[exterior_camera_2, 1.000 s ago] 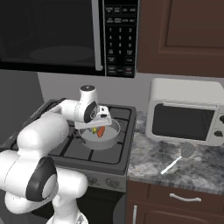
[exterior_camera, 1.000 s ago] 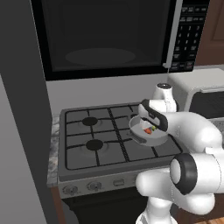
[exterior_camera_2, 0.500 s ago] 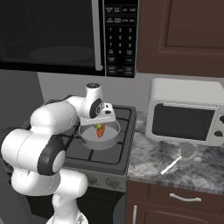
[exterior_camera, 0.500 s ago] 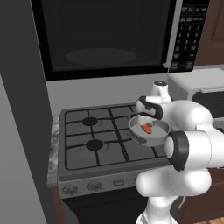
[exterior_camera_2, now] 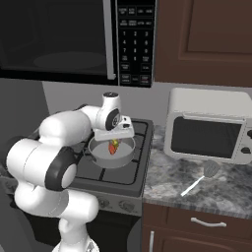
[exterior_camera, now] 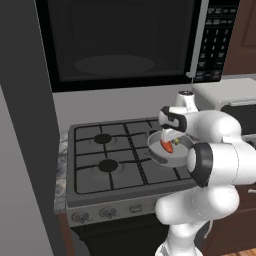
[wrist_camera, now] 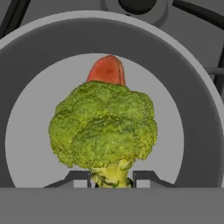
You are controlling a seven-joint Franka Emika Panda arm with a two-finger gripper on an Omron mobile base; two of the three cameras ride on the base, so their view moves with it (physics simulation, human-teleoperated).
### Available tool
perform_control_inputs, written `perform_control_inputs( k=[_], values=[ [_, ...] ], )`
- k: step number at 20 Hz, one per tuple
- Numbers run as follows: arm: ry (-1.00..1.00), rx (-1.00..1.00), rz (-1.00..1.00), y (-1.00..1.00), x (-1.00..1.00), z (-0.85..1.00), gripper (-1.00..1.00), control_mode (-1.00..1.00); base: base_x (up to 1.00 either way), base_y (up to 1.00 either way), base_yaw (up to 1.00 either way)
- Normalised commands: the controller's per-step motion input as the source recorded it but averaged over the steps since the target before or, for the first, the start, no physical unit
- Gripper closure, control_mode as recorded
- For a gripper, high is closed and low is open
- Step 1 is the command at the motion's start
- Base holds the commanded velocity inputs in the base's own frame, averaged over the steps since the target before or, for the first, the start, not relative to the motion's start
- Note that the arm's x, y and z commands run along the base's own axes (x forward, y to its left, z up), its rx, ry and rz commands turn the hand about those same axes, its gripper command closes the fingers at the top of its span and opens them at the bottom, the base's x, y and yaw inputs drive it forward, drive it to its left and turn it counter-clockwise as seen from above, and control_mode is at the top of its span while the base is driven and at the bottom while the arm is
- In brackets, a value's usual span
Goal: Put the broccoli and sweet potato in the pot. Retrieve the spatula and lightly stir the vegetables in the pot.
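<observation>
Jaws of our gripper [wrist_camera: 111, 178] are clamped on the broccoli [wrist_camera: 104, 131] stem, the floret sitting just beyond the tips. We hold it over the pot [wrist_camera: 199, 131], where the sweet potato [wrist_camera: 106, 71] lies.

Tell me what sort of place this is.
A home kitchen, rendered. A gas stove holds a pot, a microwave hangs above it, and a toaster oven stands on the stone counter beside a spatula.
</observation>
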Motion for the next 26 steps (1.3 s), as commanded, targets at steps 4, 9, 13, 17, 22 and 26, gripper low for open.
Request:
perform_control_inputs(
  k=[4, 9, 13, 17, 22, 26],
  values=[
    [0.0, 0.0, 0.0, 0.0, 0.0, 0.0, -1.0, -1.0, 0.0, 0.0, 0.0],
    [0.0, 0.0, 0.0, 0.0, 0.0, 0.0, -1.0, -1.0, 0.0, 0.0, 0.0],
    [0.0, 0.0, 0.0, 0.0, -0.01, 0.0, -1.0, -1.0, 0.0, 0.0, 0.0],
    [-0.03, 0.0, 0.0, 0.0, -0.39, 0.02, -1.0, -1.0, 0.0, 0.0, 0.0],
    [-0.07, 0.01, 0.01, 0.0, -1.0, 0.2, -1.0, -1.0, 0.0, 0.0, 0.0],
    [-0.07, 0.0, 0.03, 0.0, -0.97, 0.35, -1.0, -1.0, 0.0, 0.0, 0.0]
  ],
)
